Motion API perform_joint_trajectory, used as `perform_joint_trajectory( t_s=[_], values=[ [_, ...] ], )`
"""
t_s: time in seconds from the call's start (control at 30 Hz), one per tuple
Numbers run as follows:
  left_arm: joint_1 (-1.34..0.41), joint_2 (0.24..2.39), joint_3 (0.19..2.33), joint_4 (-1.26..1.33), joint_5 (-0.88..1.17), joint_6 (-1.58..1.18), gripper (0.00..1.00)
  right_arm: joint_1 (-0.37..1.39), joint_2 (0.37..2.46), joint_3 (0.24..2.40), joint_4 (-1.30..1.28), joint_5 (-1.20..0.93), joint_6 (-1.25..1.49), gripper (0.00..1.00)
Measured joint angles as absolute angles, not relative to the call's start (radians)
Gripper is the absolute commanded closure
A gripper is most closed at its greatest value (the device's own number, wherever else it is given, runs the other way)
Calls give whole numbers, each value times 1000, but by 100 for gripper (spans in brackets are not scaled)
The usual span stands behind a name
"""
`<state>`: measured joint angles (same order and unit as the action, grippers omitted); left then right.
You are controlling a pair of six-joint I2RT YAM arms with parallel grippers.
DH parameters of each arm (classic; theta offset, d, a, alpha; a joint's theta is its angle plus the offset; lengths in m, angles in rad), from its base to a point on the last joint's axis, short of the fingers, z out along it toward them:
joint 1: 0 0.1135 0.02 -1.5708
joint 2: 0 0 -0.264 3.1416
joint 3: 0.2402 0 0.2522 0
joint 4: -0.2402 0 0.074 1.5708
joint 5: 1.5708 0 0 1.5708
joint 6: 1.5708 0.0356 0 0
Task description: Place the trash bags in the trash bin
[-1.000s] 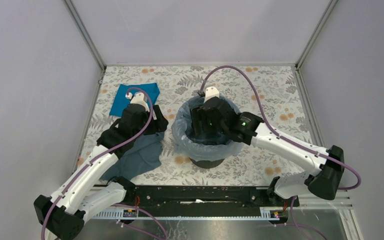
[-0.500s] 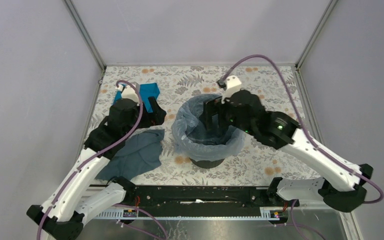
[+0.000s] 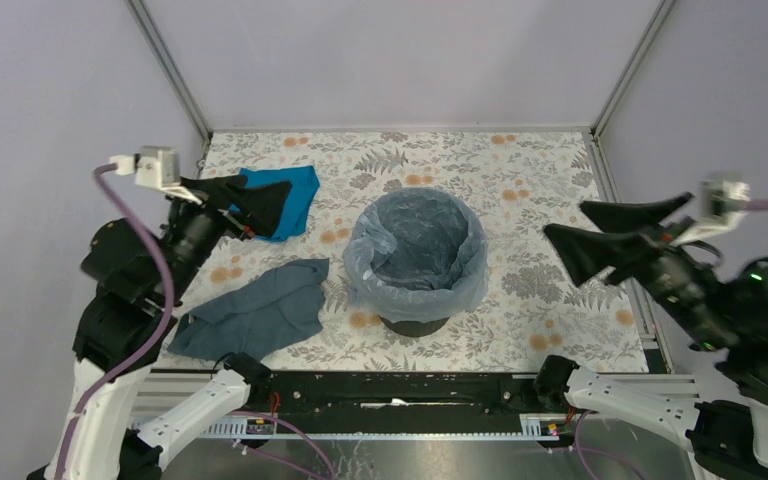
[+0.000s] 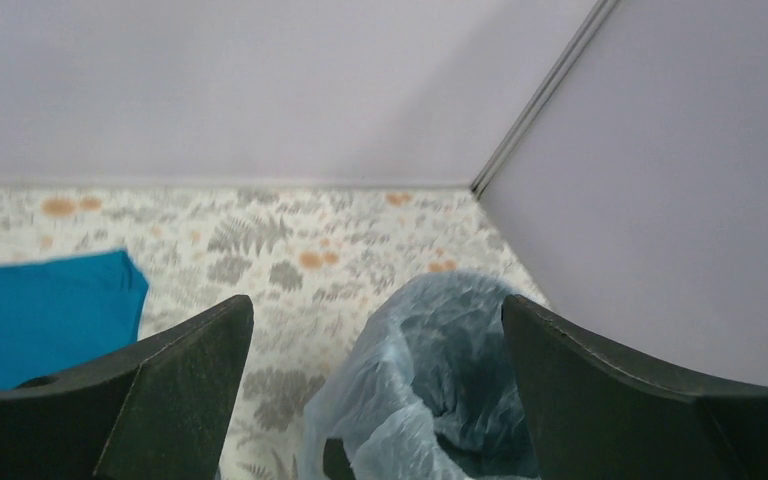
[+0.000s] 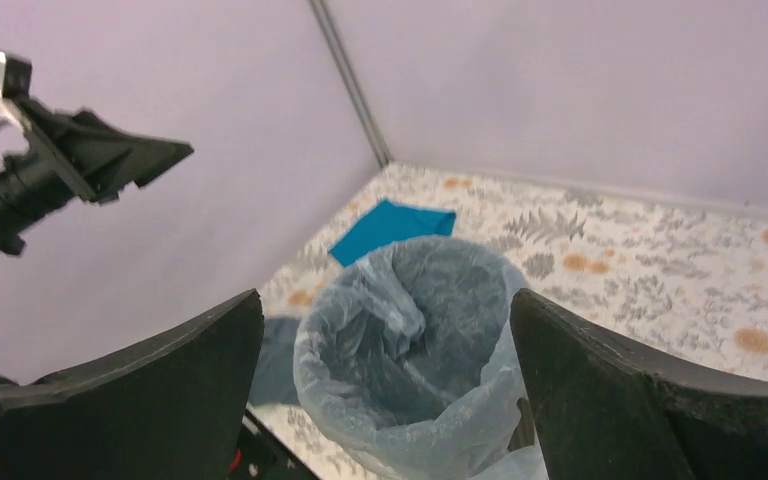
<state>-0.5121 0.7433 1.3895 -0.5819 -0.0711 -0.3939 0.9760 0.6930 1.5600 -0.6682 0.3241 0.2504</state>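
The pale blue translucent trash bag (image 3: 418,248) lines the black trash bin (image 3: 415,325) at the table's middle, its edge folded over the rim and hanging down the sides. The bag also shows in the left wrist view (image 4: 430,380) and in the right wrist view (image 5: 420,330). My left gripper (image 3: 250,197) is open and empty, raised high at the left above the teal cloth. My right gripper (image 3: 610,232) is open and empty, raised high at the right, well clear of the bin.
A bright teal folded cloth (image 3: 300,195) lies at the back left. A dull grey-blue cloth (image 3: 255,312) lies at the front left beside the bin. Grey walls enclose the floral table (image 3: 520,190) on three sides.
Both arms have lifted up and away from the bin, the left to the left, the right to the right. The right gripper left the bin's inside; the bag stays lining it.
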Motion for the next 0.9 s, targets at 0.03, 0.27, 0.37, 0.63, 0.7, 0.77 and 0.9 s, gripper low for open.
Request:
perform_joint_trajectory(
  t_s=[0.03, 0.27, 0.37, 0.63, 0.7, 0.77, 0.9],
  values=[
    [-512, 731, 1399, -570, -64, -388, 1, 976, 665, 1568, -668, 333, 249, 0],
    [-512, 661, 1409, -495, -45, -364, 1, 976, 593, 1571, -669, 394, 246, 0],
    [-512, 652, 1409, -485, -45, -361, 1, 976, 601, 1552, -684, 409, 246, 0],
    [-512, 652, 1409, -477, -45, -361, 1, 976, 623, 1539, -706, 411, 247, 0],
    [-512, 652, 1409, -477, -45, -361, 1, 976, 623, 1539, -706, 413, 247, 0],
    [-512, 652, 1409, -477, -45, -361, 1, 976, 623, 1539, -706, 420, 247, 0],
    [-512, 652, 1409, -477, -45, -361, 1, 976, 616, 1525, -699, 429, 246, 0]
  ],
)
